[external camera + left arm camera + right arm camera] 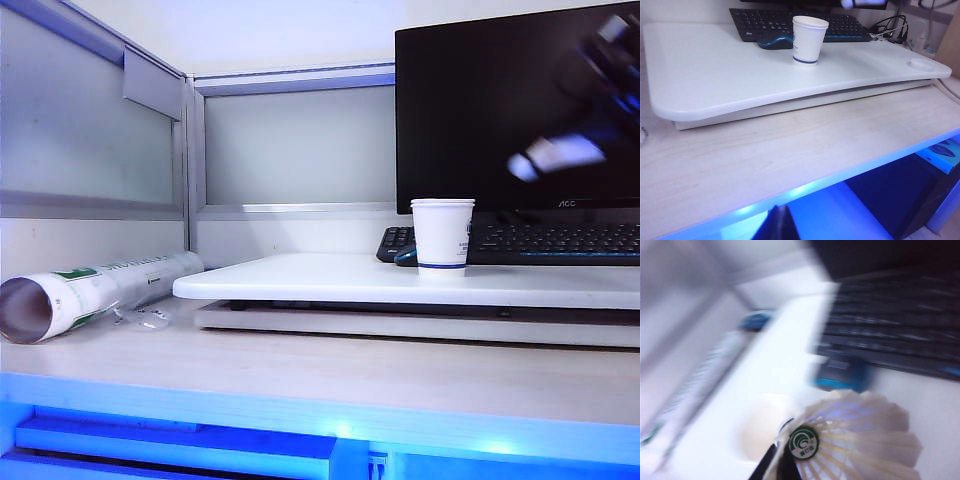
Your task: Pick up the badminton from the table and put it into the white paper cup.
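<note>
The right gripper [782, 460] is clamped shut on the badminton [855, 440] and is carrying it, a blurred shape high before the monitor [470, 110]. Next it must centre over the white paper cup [441, 235] on the table [330, 278] and let go. The left gripper is out of the way

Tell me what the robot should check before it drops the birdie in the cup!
1. Right tool shut on the badminton: ok.
2. White paper cup upright, mouth open: ok.
3. Cup standing on the table: ok.
4. Badminton right above the cup: cannot tell, picture blurred.
5. Left tool out of the way: ok.
</note>
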`<state>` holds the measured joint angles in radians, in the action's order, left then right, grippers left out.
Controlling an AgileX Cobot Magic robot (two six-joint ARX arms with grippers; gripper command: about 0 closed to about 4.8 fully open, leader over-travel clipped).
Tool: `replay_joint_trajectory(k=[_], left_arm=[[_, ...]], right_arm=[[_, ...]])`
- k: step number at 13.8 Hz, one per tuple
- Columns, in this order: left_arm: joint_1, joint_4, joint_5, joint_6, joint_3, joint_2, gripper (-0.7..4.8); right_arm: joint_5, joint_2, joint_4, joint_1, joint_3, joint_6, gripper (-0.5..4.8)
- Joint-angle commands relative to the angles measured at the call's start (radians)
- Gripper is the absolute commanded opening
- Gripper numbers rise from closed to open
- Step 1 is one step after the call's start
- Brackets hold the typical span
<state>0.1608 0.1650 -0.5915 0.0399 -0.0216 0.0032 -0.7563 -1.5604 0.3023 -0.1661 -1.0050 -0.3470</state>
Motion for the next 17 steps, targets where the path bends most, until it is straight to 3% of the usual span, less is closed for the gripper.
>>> replay_joint_trajectory(k=[1,9,15,17], left_arm=[[0.0,0.023,-0.011,0.001,-0.001,0.0,-0.05],[0.0,0.023,-0.015,0.002,-0.001,0.0,-0.05],[0.0,0.021,-0.015,0.002,-0.001,0.0,-0.05],[-0.001,0.02,-0.015,0.002,-0.001,0.0,-0.05]], right_arm=[[0.0,0.029,0.06,0.068,-0.006,0.002,-0.05],[0.147,0.025,0.045,0.201,-0.007,0.01,-0.05],[0.204,-0.038,0.066,0.224,-0.019,0.014,-0.02],[0.194,-0.059,0.067,0.224,-0.028,0.01,0.85]])
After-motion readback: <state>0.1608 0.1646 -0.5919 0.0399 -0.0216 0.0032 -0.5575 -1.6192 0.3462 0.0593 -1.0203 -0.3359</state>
